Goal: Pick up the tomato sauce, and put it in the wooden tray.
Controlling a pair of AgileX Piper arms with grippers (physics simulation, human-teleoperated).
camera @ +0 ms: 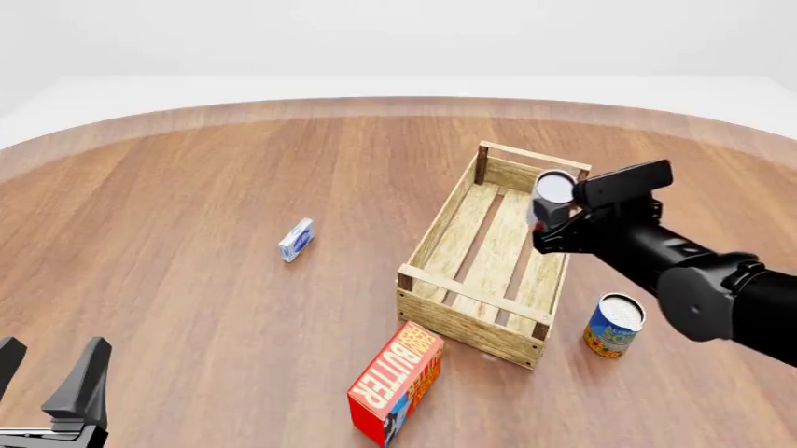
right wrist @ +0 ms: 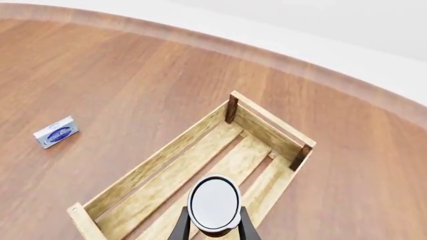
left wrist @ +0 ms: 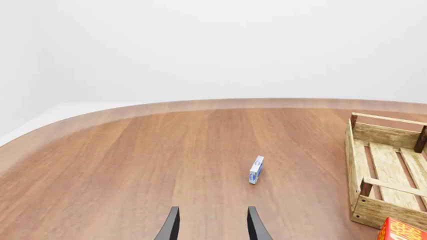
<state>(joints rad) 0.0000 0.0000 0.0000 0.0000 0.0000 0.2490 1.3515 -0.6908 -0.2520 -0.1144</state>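
Observation:
The tomato sauce (camera: 553, 189) is a small can held in my right gripper (camera: 546, 215); its silvery-white top faces the camera and the fingers hide most of its label. It hangs above the far right part of the wooden tray (camera: 439, 222), clear of the slats. In the right wrist view the can (right wrist: 214, 202) sits between the fingers of the right gripper (right wrist: 213, 229), over the tray (right wrist: 159, 161). My left gripper (camera: 48, 366) is open and empty at the near left, far from the tray; it also shows in the left wrist view (left wrist: 213, 214), as does the tray (left wrist: 375, 135).
A blue-and-orange can (camera: 614, 325) stands right of the tray's near end. A red-orange butter box (camera: 396, 381) lies in front of the tray. A small blue-and-white box (camera: 295, 240) lies left of the tray, and shows in the left wrist view (left wrist: 256, 169).

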